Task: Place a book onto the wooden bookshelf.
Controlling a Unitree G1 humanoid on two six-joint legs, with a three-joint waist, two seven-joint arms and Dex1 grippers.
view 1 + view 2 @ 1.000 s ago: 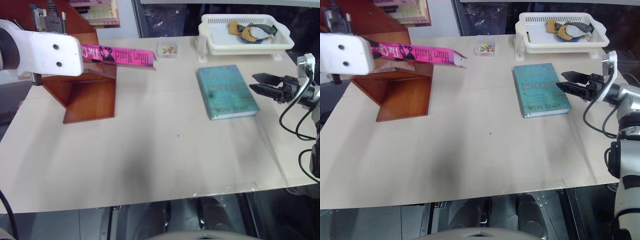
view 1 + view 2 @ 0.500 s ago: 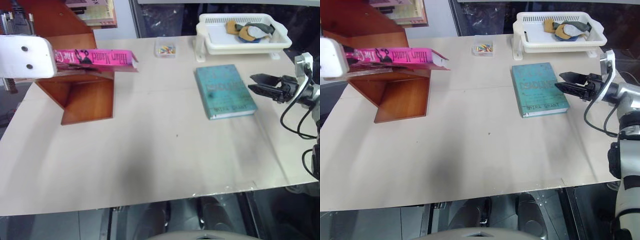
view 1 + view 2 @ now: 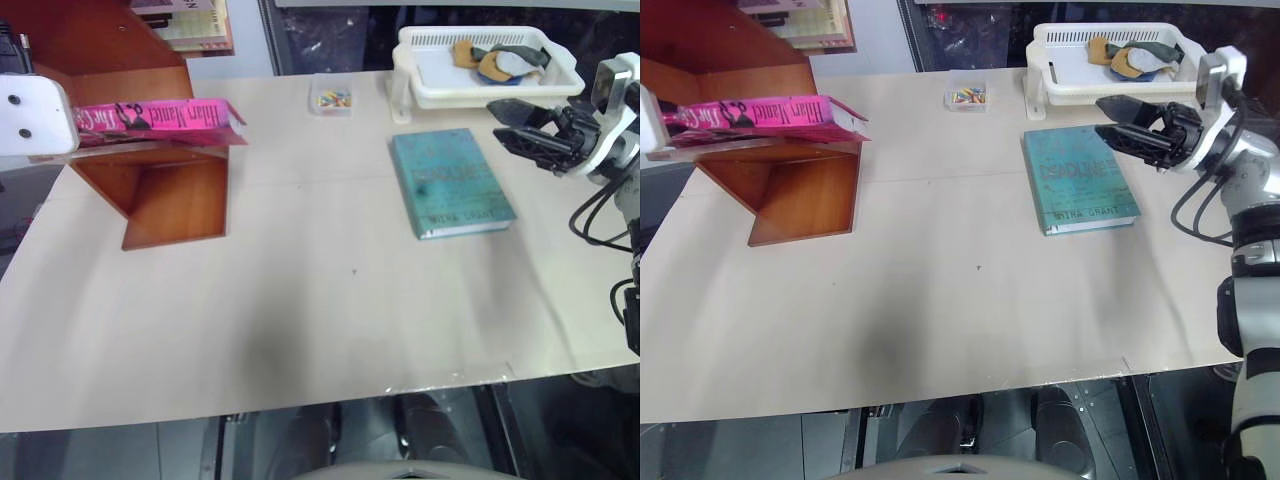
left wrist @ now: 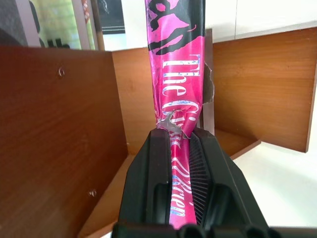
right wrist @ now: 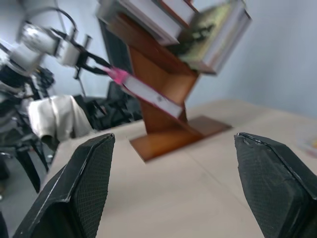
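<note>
The left gripper [image 4: 181, 148] is clamped tight, its two black ribbed fingers [image 4: 157, 163] pressed against both faces of the pink book [image 4: 177, 94], which juts straight out beyond the tips. The white left wrist sits at the far left edge of the head views, reaching forward. The right gripper [image 3: 1118, 118] hangs raised on the right, pointing leftward, its black fingers [image 5: 86, 178] spread wide apart with nothing between them; it seems roughly level, though the angle is hard to judge.
</note>
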